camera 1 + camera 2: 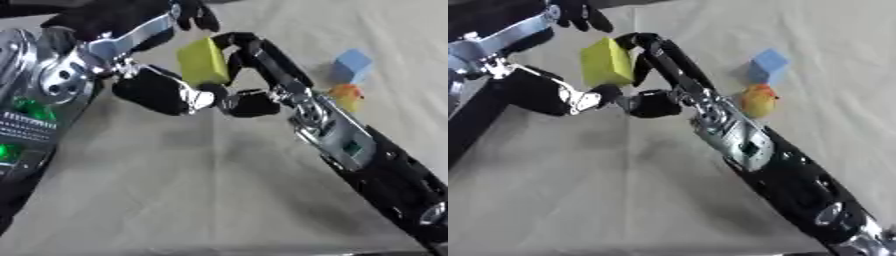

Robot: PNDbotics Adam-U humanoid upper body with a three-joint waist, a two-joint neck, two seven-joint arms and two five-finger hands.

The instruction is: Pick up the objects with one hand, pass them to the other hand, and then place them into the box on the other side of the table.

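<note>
The right hand (249,75) pinches the yellow block (203,61) above the worktop (192,190); the left hand (157,92), fingers curled beside the block, seems ready to receive it.

yellow block (203,61): flat-sided, upright and slightly tilted, raised above the table (219,190) near its far edge, pinched between dark fingers on both sides. blue cube (768,65): pale, resting on the cloth toward the far right, one corner turned forward. orange-yellow toy (758,99): small and rounded, perhaps a fruit, resting just beside the cube on its near side, partly hidden in the left eye view. both well apart from the block, to its right.
</note>
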